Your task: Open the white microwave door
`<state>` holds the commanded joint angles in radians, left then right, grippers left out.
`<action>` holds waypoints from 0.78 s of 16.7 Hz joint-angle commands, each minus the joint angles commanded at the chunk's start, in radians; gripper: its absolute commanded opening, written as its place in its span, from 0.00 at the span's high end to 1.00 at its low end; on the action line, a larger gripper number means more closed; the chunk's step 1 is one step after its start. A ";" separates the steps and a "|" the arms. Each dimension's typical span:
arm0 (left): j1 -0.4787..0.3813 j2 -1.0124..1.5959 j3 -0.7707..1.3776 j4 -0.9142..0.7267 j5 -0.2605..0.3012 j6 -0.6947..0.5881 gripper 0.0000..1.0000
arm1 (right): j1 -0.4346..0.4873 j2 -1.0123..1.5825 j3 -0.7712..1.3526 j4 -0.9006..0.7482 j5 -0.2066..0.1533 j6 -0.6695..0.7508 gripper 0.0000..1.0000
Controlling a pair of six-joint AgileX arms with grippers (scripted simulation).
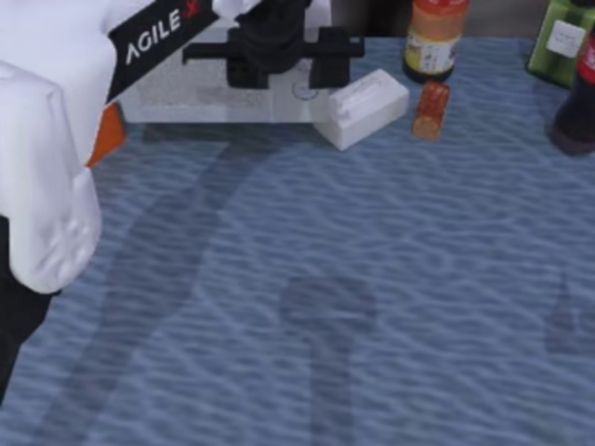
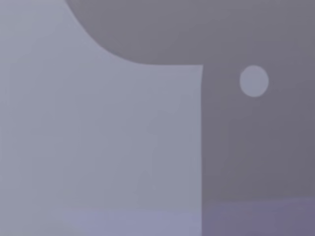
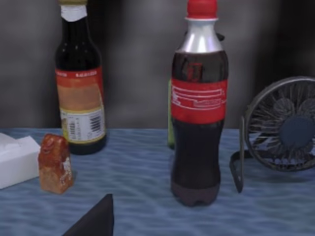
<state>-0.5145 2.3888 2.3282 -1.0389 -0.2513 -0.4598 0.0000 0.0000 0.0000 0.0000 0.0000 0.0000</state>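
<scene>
The white microwave (image 1: 223,104) stands at the table's far edge, left of centre. Its door (image 1: 191,93) with the grey speckled window faces the table, and a round knob (image 1: 305,90) sits on the panel to the door's right. My left gripper (image 1: 270,45) hangs black over the microwave's top front edge, above the door's right end. The left wrist view is pressed close: a pale flat door face (image 2: 123,147) meets the darker knob panel (image 2: 246,147) with one round knob (image 2: 253,81). My right gripper (image 3: 96,221) is parked at the table's right, outside the top view.
A small white carton (image 1: 364,107) lies just right of the microwave, with an orange-brown block (image 1: 430,110) beside it. A sauce bottle (image 1: 434,37), a green bottle (image 1: 561,37) and a cola bottle (image 1: 576,93) stand far right. A small fan (image 3: 285,128) is beside the cola.
</scene>
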 joint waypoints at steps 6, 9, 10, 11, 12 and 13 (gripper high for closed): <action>0.000 0.000 0.000 0.000 0.000 0.000 1.00 | 0.000 0.000 0.000 0.000 0.000 0.000 0.00; -0.030 -0.004 -0.060 0.013 0.016 -0.010 1.00 | 0.000 0.000 0.000 0.000 0.000 0.000 0.00; -0.028 -0.027 -0.085 0.025 0.009 -0.012 1.00 | 0.000 0.000 0.000 0.000 0.000 0.000 0.00; -0.026 -0.053 -0.120 0.040 0.003 -0.014 1.00 | 0.000 0.000 0.000 0.000 0.000 0.000 0.00; -0.026 -0.078 -0.161 0.055 -0.002 -0.017 1.00 | 0.000 0.000 0.000 0.000 0.000 0.000 0.00; -0.027 -0.102 -0.196 0.070 -0.007 -0.021 1.00 | 0.000 0.000 0.000 0.000 0.000 0.000 0.00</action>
<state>-0.5411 2.2865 2.1323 -0.9693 -0.2586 -0.4803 0.0000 0.0000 0.0000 0.0000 0.0000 0.0000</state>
